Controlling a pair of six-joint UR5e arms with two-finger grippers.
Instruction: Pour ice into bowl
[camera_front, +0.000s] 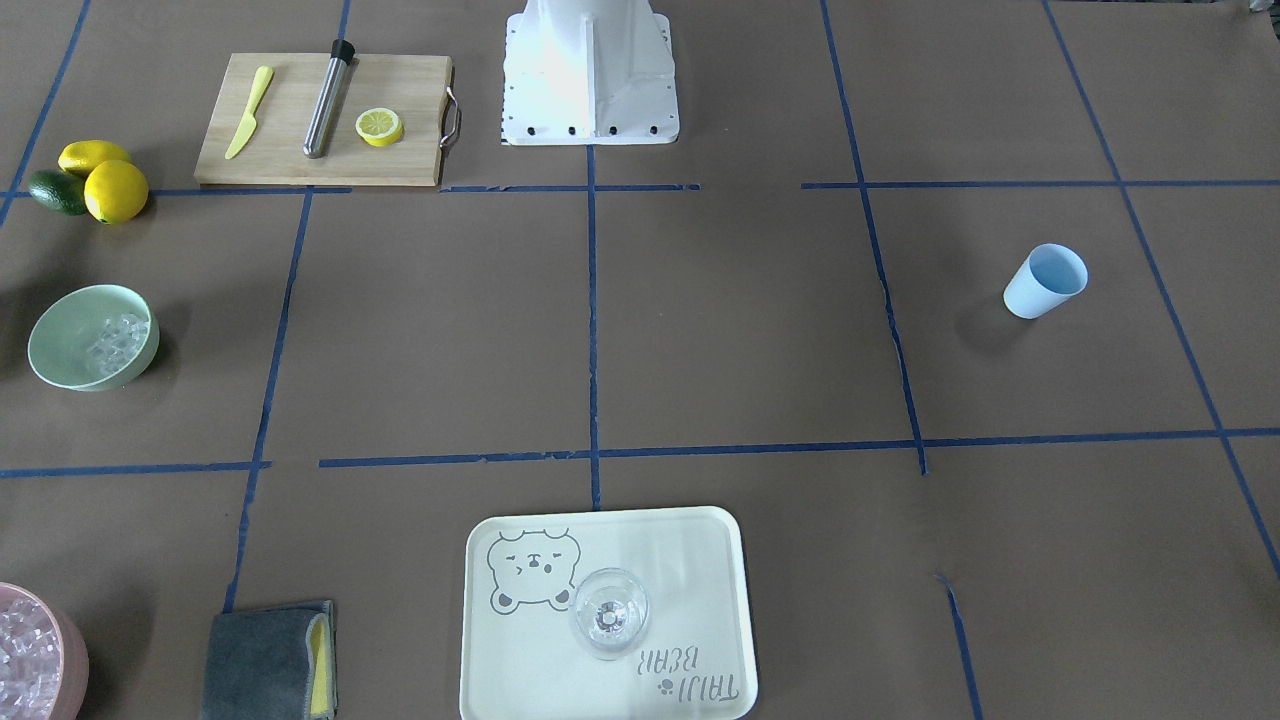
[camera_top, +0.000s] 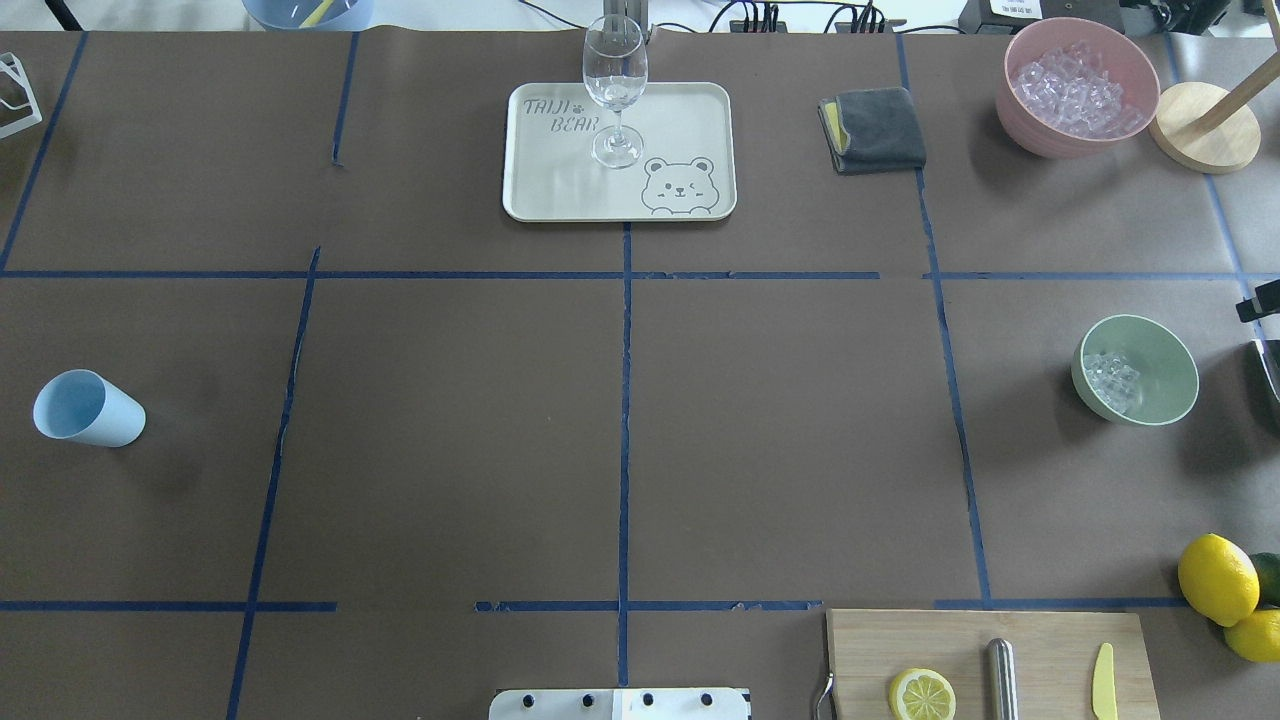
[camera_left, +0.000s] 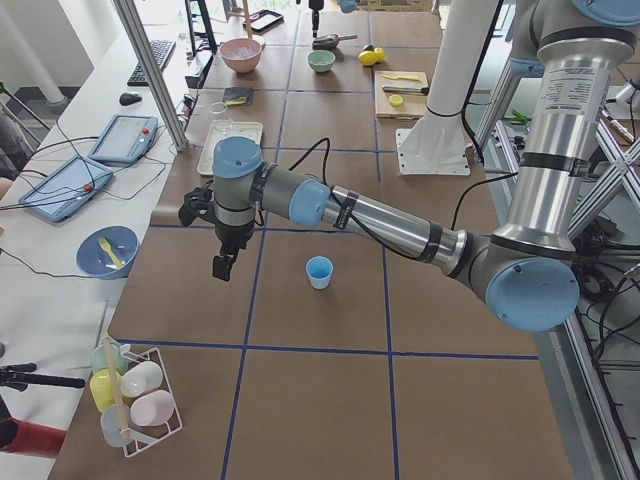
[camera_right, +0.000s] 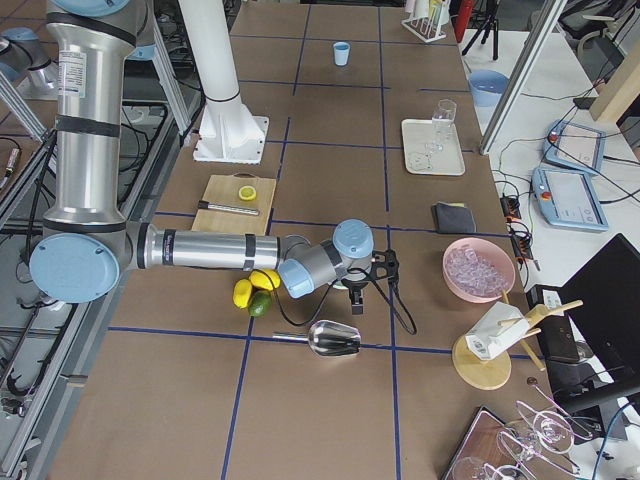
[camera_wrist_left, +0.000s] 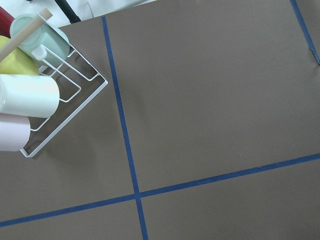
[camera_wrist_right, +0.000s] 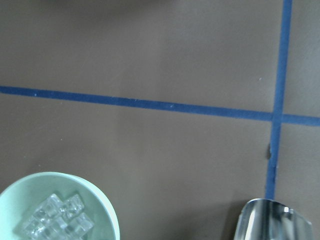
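- The table (camera_top: 780, 430) is the biggest thing here. It is covered in matte brown paper crossed with blue tape, and we judge the paper gives little grip, so a bumped vessel would slide
- The left gripper (camera_left: 224, 262) hangs pointing down, near the cup but apart from it. We see it only from the side, so we cannot tell how far its fingers are spread, but they hold nothing
- The right gripper (camera_right: 357, 298) hangs low near the bowl and the scoop. Again only a side view shows it, so we cannot tell its opening, but it holds nothing. A careless swing from here could clip the bowl's rim
- The pink tub (camera_top: 1020, 128) is ribbed and heaped with cubes, and it sits well apart from the bowl
- The bowl (camera_top: 1165, 365) is round, smooth and pale mint green. It stands upright on the robot's right, well in from the table's end, though a knock could send it towards the edge
- The scoop (camera_right: 335, 340) is shiny rounded metal and lies on its side, so we think it could roll if touched
- The cup (camera_top: 88, 409) is light blue and tapered. It stands far across the table and looks empty
- The ice (camera_top: 1110, 378) is small, clear, glassy cubes. They lie clustered inside the bowl, so we judge the pour done. Being slick, they would scatter if the bowl tipped
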